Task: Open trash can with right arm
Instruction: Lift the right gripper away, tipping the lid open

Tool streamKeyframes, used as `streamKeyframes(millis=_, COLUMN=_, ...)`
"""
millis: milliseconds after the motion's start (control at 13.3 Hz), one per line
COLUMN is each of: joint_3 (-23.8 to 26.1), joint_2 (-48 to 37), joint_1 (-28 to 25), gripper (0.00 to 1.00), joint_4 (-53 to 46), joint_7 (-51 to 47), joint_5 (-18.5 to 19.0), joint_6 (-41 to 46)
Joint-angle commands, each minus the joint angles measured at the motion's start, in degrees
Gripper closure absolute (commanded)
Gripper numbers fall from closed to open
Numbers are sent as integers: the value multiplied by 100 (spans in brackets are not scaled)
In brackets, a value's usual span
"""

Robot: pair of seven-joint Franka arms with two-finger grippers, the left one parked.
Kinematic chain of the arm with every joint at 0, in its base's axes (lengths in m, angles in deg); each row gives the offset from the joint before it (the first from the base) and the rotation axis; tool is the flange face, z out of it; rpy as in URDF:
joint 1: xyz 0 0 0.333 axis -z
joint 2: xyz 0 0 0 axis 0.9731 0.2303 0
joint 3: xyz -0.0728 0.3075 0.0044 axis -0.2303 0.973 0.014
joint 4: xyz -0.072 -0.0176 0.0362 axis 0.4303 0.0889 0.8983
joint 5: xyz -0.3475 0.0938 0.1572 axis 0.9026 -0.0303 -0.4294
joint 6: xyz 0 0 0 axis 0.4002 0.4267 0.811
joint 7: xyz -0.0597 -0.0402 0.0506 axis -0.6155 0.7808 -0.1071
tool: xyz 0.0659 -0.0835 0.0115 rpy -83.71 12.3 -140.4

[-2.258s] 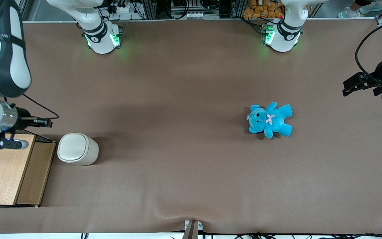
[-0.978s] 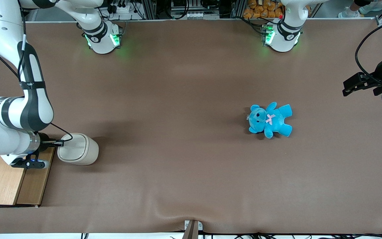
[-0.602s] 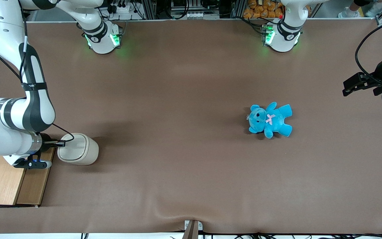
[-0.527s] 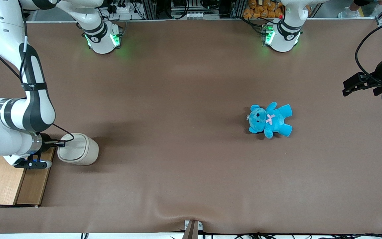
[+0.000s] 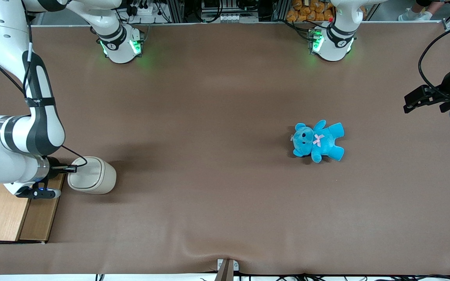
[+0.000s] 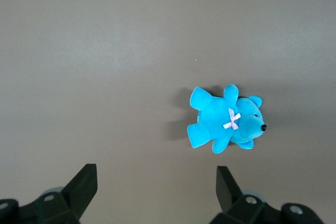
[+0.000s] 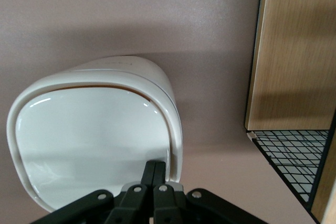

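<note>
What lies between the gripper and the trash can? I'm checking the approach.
Nothing: in the right wrist view the shut gripper already touches the trash can at its lid edge.

A robotics laboratory is indicated. Two white arm bases (image 5: 121, 45) with green status lights are bolted to a table (image 5: 225, 97) covered in brown matting, and aluminium framing (image 5: 178, 9) with cabling is seen along the table edge.
</note>
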Motion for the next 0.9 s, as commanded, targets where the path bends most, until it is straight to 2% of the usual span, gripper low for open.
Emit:
streamKeyframes(millis=0, joint_3=30, joint_2=-180, joint_1=-19, gripper=100, joint_4=-79, joint_7=62, joint_5=18, joint_6=111)
streamKeyframes(millis=677, joint_3=30, joint_2=-1603, joint_1=25, gripper=100, joint_4=-105, joint_7=193, joint_5=0, joint_6=1182)
streamKeyframes(millis=753, joint_3=30, joint_2=-1779, joint_1=25, gripper=83, joint_4=-105, joint_7=193, joint_5=9, joint_6=1314)
streamKeyframes(millis=828, joint_3=30, joint_2=-1929, joint_1=25, gripper=13, joint_4=-105, joint_7=193, joint_5=0, joint_6=1385)
